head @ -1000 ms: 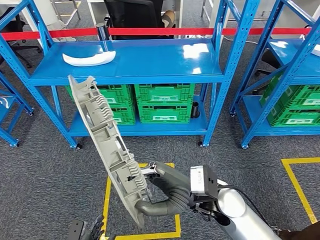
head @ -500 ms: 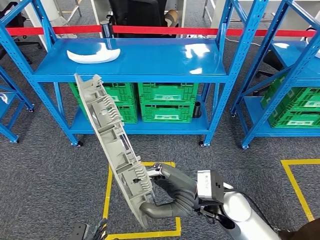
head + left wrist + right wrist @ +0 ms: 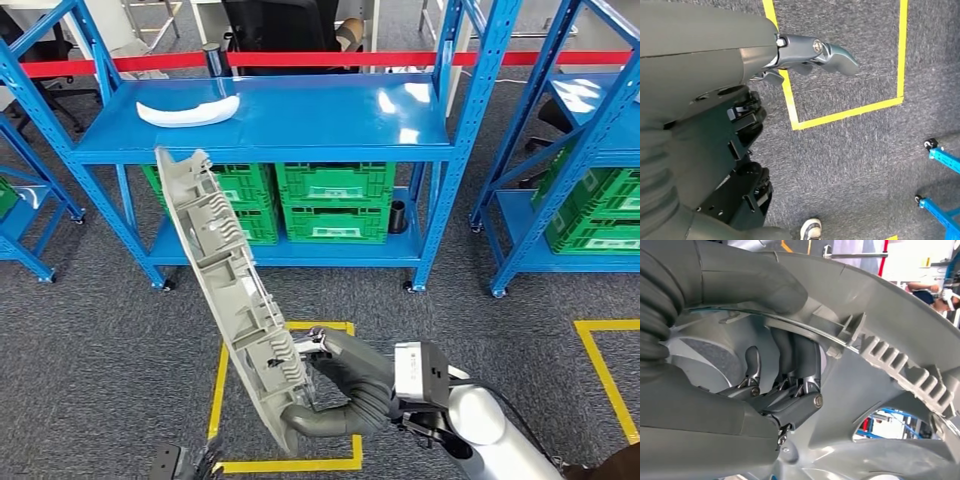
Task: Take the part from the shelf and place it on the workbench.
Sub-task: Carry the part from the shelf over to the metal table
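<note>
Head view: part [image 3: 226, 290] steeply tilted, upper end toward shelf [image 3: 302, 125]

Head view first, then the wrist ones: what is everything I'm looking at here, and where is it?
Long ribbed part: one, grey, held up tilted in front of the shelf.
Curved part: one, white, on the shelf's top level, left end.
Shelf: blue, straight ahead; more blue racks at both sides.
Crates: green, on the lower shelf level.
Barrier tape: red, behind the shelf.
Floor marking: yellow square outline on grey carpet.
Shoe: one, white, on the carpet in the left wrist view.
Right hand: grey, gripping the long ribbed part's lower end.
Left hand: dark fingers, holding nothing, over the carpet.
</note>
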